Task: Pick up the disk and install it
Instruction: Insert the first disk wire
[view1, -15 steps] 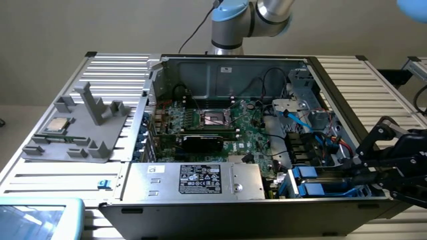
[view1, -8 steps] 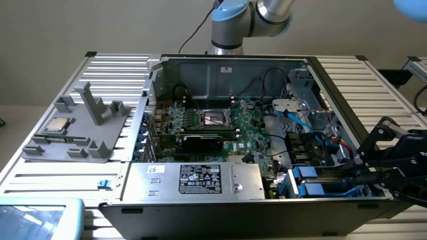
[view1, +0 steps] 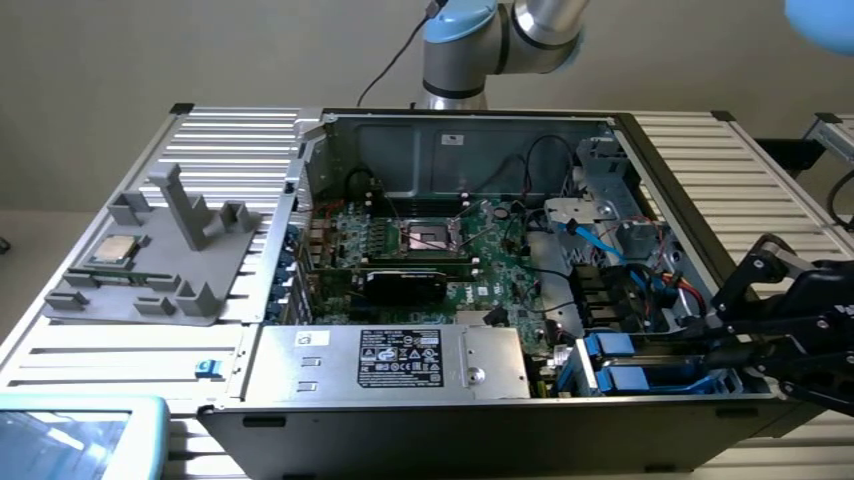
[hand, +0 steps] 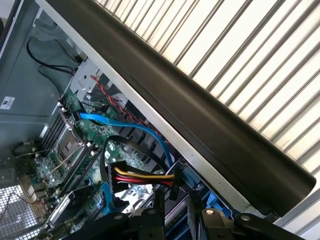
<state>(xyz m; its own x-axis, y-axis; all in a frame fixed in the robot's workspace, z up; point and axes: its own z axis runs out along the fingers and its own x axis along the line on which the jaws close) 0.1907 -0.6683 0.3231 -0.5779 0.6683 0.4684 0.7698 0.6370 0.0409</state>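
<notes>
Two bright blue disk frames sit in the open case's (view1: 454, 150) corner bay (view1: 577, 372) at the exterior view's right; the gripper (view1: 714, 347) is beside them, and we cannot tell its grip.

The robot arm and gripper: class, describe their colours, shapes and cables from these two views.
The arm has silver-grey tube sections and rounded joints with light-blue caps; a thin black cable runs beside it. The gripper is black, built of jointed bars with visible bolts.
</notes>
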